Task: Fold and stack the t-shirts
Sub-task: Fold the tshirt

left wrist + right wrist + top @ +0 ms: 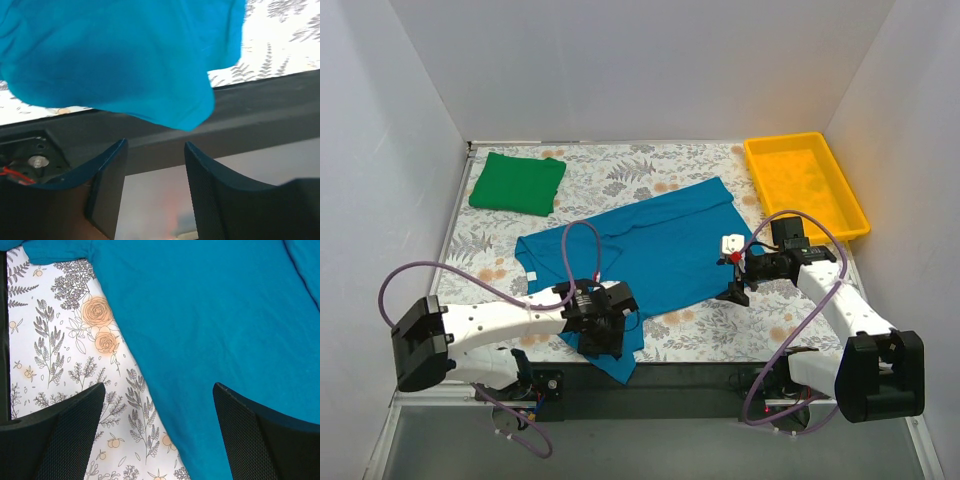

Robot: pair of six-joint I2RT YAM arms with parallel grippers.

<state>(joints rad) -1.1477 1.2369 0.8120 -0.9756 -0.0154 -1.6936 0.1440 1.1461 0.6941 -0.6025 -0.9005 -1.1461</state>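
Hanging over the near edge of the table (280,45), a corner of the teal-blue shirt (150,65) lies just beyond your left gripper (154,150), whose jaws stand partly apart with nothing between them, as far as that view shows. Your right gripper (159,390) hovers wide open over the same shirt's right edge. Farther back, the green shirt (518,183) lies folded near the far left corner.

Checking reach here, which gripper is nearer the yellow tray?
Right. The right gripper is by the teal shirt's right edge, just nearer the arms than the yellow tray; the left gripper is at the table's near edge, far off to the tray's left.
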